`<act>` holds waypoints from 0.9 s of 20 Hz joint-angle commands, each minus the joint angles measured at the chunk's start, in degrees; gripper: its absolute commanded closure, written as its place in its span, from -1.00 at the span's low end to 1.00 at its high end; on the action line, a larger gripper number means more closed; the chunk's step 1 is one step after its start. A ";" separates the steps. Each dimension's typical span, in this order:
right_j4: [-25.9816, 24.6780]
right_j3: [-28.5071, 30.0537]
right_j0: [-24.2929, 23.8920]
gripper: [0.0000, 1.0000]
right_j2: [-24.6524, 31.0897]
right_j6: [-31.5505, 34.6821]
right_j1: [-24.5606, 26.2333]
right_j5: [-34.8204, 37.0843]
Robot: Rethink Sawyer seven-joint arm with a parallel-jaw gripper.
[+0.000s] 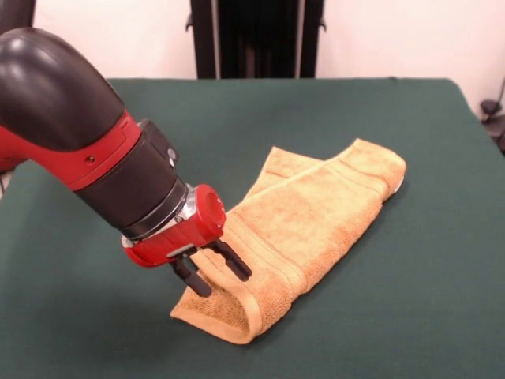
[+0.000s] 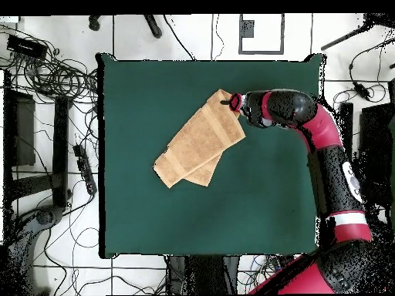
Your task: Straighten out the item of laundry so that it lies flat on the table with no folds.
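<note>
The towel [image 1: 304, 229] is showing an orange-tan terry colour across the middle of the frame, with flat woven bands of the same tone running along it and a speck of white peeking at its right end. The table [image 1: 410, 276] is showing a plain dark green top all around it. At the left of the frame, the arm [image 1: 71, 118] is showing black and red, and the gripper [image 1: 211, 272] is showing a red body with black fingers.

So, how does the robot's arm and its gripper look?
The arm is thick and rounded, with glossy black shells and red sections, plus a white band in the overhead view. A silver ring joins the black wrist to the red gripper, which has two short black fingers.
</note>
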 commanded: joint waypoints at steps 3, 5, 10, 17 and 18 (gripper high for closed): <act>-1.01 3.55 2.49 -1.00 1.45 -12.29 3.43 -2.89; -0.85 2.69 2.65 -1.00 1.76 -13.18 4.44 -2.65; 0.21 2.45 2.66 -1.00 2.52 -13.39 5.70 -2.01; 0.86 2.16 2.65 -1.00 3.52 -13.36 7.53 -2.67; 0.86 2.26 2.61 -1.00 3.62 -13.24 7.74 -2.83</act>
